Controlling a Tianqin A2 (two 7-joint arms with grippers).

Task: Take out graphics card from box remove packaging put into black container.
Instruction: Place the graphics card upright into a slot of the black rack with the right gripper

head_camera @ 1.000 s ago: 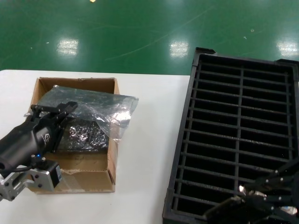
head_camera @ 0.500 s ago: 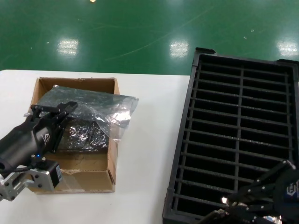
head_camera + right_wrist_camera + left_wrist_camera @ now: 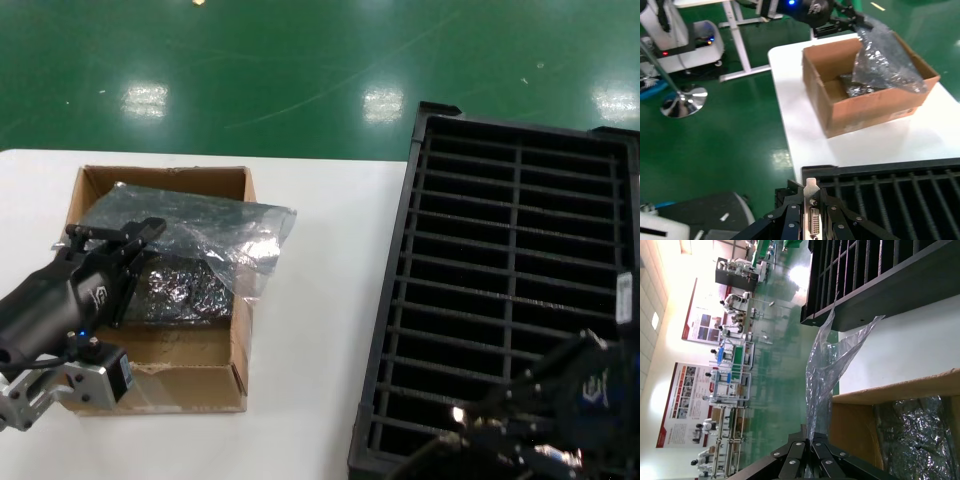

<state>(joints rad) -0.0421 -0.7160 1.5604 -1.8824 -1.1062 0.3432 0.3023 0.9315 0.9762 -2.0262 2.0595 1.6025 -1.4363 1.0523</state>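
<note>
My left gripper [image 3: 140,232] is shut on the crinkly translucent packaging [image 3: 230,225] and holds it above the brown cardboard box [image 3: 190,385]; the left wrist view shows the packaging [image 3: 830,355] pinched between the shut jaws [image 3: 813,442]. My right gripper [image 3: 470,422] hangs over the near end of the black container [image 3: 385,330]. In the right wrist view it [image 3: 811,192] is shut on the graphics card [image 3: 812,222], whose silver bracket with a white port stands between the jaws. The card's board is hidden.
Another dark crinkly bag [image 3: 180,290] lies inside the box. The white table [image 3: 310,330] runs between the box and the container. The right wrist view shows the box [image 3: 865,112], the table's edge and green floor beyond.
My right arm has shifted left and turned over the container's near end, carrying the card. The left arm and the packaging have not moved.
</note>
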